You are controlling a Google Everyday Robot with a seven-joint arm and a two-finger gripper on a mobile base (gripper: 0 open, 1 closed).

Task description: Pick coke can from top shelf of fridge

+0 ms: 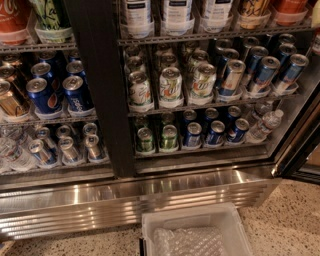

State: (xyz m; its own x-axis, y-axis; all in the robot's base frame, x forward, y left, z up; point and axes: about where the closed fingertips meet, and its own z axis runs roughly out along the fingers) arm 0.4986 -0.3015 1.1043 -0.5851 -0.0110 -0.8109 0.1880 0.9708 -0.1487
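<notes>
A red coke can (12,17) stands in a clear plastic tray at the left end of the top shelf (40,47), a grey wire rack with a front rail, in the camera view. The can's top is cut off by the frame edge. A green-white can (50,20) stands beside it. The shelf continues right of the fridge's wide black centre post (97,75), holding white bottles (175,15) and orange containers. The fridge's ribbed stainless-steel base (125,200) runs below. My gripper is just in view at the top right edge.
Lower racks hold blue Pepsi cans (45,92), green-white cans (170,85), slim blue-silver cans (260,72) and water bottles (265,125). A white bin (195,220) with bubble wrap sits on the speckled floor before the fridge. The black door frame (300,150) angles out at right.
</notes>
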